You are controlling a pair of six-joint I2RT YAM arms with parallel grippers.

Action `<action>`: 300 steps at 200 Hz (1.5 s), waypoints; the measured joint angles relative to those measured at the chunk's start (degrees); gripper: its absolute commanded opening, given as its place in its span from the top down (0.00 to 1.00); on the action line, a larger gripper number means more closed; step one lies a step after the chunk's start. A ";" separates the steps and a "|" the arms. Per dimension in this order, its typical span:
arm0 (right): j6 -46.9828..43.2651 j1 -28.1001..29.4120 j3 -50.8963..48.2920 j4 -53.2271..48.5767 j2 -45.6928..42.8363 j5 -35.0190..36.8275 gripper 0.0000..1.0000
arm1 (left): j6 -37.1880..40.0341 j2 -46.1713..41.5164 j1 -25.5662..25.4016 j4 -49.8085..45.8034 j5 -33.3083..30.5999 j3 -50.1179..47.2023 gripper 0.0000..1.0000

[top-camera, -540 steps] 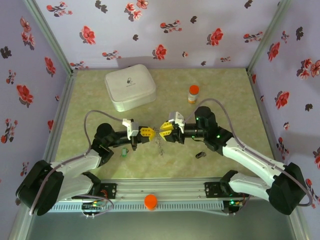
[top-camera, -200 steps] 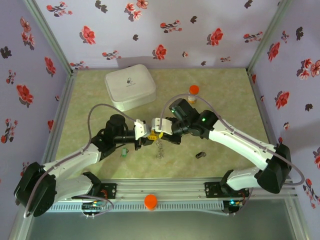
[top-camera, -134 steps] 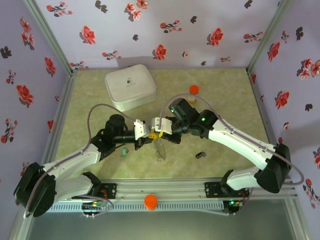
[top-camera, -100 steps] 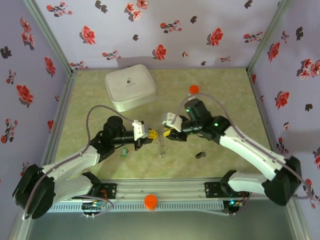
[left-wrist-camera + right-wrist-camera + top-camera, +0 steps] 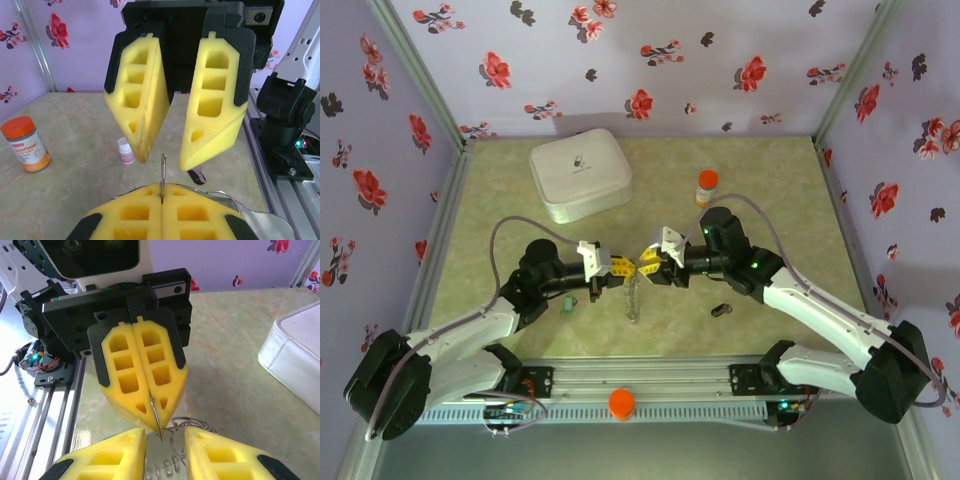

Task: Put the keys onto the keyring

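Keyring (image 5: pixel 634 298): thin grey chain dangling, pinched in left tool (image 5: pixel 623 268).

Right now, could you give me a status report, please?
Left gripper shut on keyring. Right gripper open, facing it. Green key, black key on table, unthreaded.

The counter (image 5: pixel 770 200) has a pale green, marbled top. At its back left lies a white square box (image 5: pixel 580 175), and an orange-capped pill bottle (image 5: pixel 706 187) stands upright to its right. Nearer the front lie a green-headed key (image 5: pixel 567 304) and, well apart to the right, a black-headed key (image 5: pixel 720 309).
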 measured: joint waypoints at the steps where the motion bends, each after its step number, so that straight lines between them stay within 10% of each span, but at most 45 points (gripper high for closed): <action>1: 0.04 0.02 0.00 0.11 0.00 -0.02 0.79 | -0.09 0.00 0.00 0.11 0.00 0.00 1.00; 61: 1.38 0.22 -0.20 2.93 1.64 -1.27 1.00 | -1.84 0.04 0.26 1.95 -0.09 -1.09 1.00; 70: 1.36 0.24 -0.20 2.89 1.66 -1.38 1.00 | -1.90 0.04 0.26 1.97 -0.09 -1.20 0.81; 87: 1.31 0.33 -0.20 2.51 1.70 -1.44 1.00 | -1.90 0.04 0.26 1.99 -0.24 -1.25 0.80; 180: -1.70 1.25 1.75 -3.34 3.21 0.07 1.00 | 0.00 0.04 0.26 -2.19 -0.02 -0.85 1.00; 214: -0.24 1.29 1.73 -2.93 2.69 2.67 0.71 | 0.55 0.02 0.26 -2.60 -0.35 -0.70 1.00; 300: 45.68 -0.83 -4.57 -16.11 -7.10 46.66 0.61 | -6.36 -2.16 0.20 -6.84 -14.84 1.14 1.00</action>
